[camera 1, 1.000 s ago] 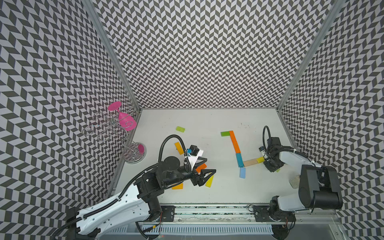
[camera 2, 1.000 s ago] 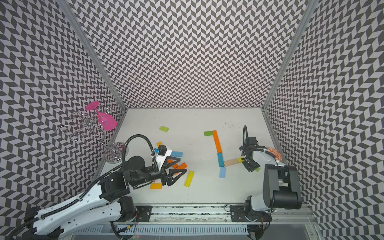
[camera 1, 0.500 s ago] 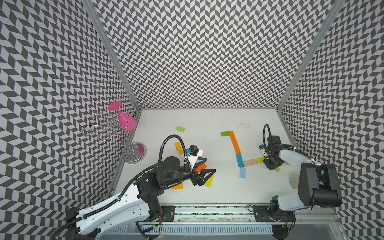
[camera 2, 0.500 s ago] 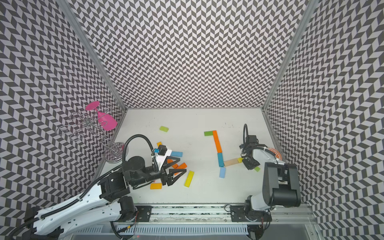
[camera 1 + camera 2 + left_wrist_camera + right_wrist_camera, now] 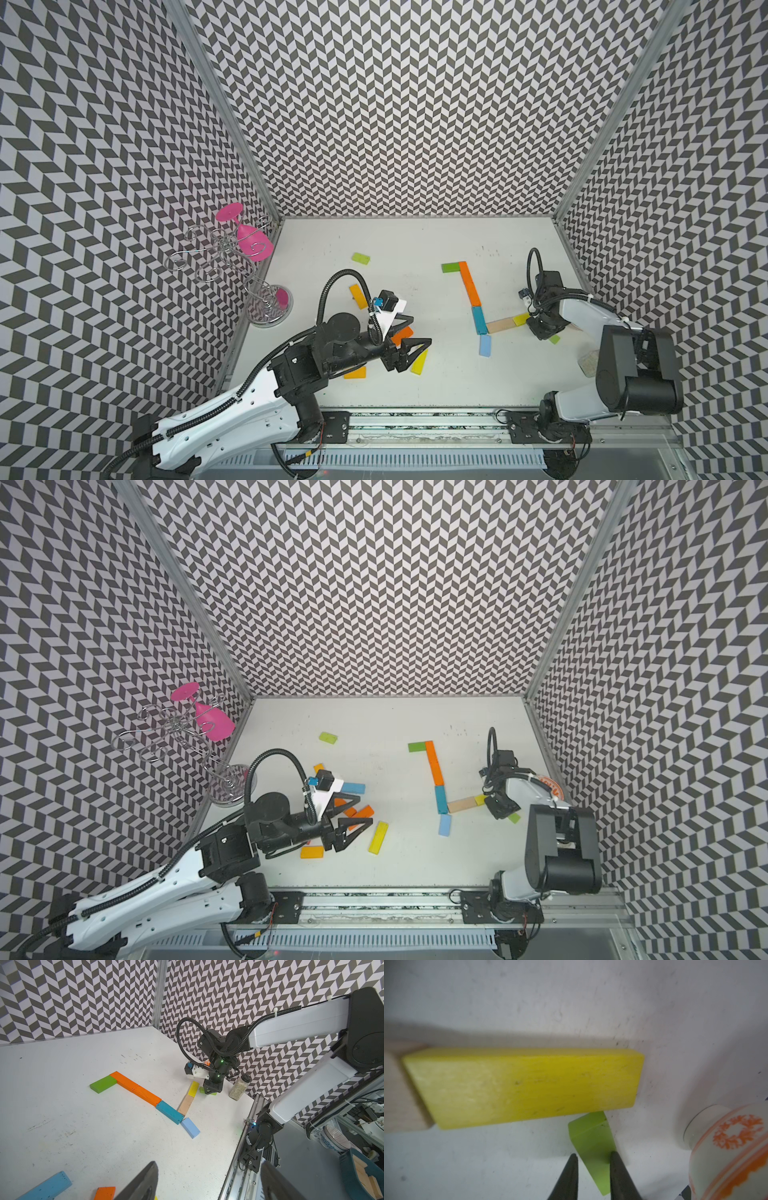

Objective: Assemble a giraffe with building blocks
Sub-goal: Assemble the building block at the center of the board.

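Black-and-white chevron walls (image 5: 415, 104) close in a white counter (image 5: 407, 237), and your giraffe (image 5: 473, 293) lies flat on it, right of the middle. In both top views a green block (image 5: 450, 267) touches the far end of two orange blocks (image 5: 467, 276) laid end to end. A teal block (image 5: 479, 320) continues the line toward the front edge, and a pale blue block (image 5: 485, 345) sits just off its near end. A bare wooden block (image 5: 500, 325) branches from the teal one toward the right side, with a yellow block (image 5: 520, 319) butted against its outer end.

Your right tool (image 5: 593, 1154) points straight down just past that yellow block, over a small lime block (image 5: 589, 1132). Its jaws are part open, about the lime block's width between the tips; you cannot tell whether they press on the lime block. An orange-patterned bowl (image 5: 726, 1147) and a seasoning bottle (image 5: 239, 1088) stand close by.

Your left tool (image 5: 420, 329) hovers with jaws wide apart, gripping nothing, above loose blocks: an orange piece (image 5: 403, 334), a yellow bar (image 5: 419, 362), a blue bar (image 5: 353, 787). A wire rack (image 5: 266, 313) holding a pink glass (image 5: 251, 245) stands by the left wall.
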`<action>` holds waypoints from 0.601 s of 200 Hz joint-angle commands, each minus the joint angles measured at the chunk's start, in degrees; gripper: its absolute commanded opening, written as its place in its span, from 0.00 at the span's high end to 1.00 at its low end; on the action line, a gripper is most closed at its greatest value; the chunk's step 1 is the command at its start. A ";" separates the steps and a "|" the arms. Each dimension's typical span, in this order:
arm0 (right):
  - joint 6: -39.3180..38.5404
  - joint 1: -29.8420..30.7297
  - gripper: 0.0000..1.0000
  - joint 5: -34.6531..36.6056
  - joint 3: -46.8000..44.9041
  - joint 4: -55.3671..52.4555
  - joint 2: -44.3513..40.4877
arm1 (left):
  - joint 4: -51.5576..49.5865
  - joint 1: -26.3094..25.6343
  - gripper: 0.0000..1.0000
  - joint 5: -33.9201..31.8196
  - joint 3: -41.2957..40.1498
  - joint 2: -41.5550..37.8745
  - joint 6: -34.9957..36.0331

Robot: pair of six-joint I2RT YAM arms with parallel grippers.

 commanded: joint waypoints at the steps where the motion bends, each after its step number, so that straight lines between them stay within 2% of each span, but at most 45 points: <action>1: 0.60 -0.43 0.70 -1.57 1.21 0.92 0.92 | -0.43 0.27 0.22 -0.64 0.82 -0.76 0.39; 120: -1.78 -0.79 0.66 -3.09 2.20 0.65 2.30 | -0.60 0.27 0.22 -0.72 0.78 -0.72 0.41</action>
